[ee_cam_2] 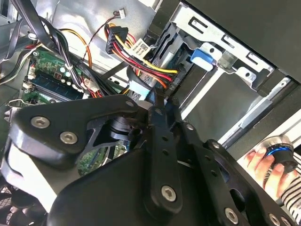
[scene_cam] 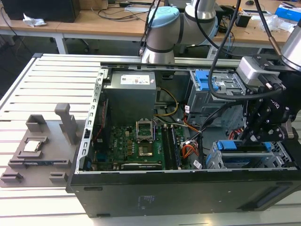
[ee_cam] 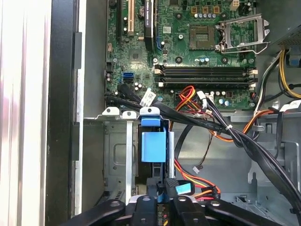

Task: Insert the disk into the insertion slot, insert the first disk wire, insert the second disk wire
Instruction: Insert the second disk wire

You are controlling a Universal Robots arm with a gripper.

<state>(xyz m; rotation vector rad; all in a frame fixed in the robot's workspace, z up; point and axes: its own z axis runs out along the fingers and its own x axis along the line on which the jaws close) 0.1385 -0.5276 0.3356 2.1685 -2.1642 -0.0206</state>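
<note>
Black end effector (scene_cam: 254,136) hangs over blue-framed disk (scene_cam: 244,157) seated in silver-grey perforated metal insertion slot (scene_cam: 212,160) inside open black PC case (scene_cam: 164,197); fingers nearly closed, whether on something cannot tell.

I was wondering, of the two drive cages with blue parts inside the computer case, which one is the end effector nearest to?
The lower drive cage by the case's front edge; the end effector hovers right above it. The taller cage stands farther back.

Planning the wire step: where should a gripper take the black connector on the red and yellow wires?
Probably by the black connector body's two long flat sides, approaching from its free end; the wires leave the other.
</note>
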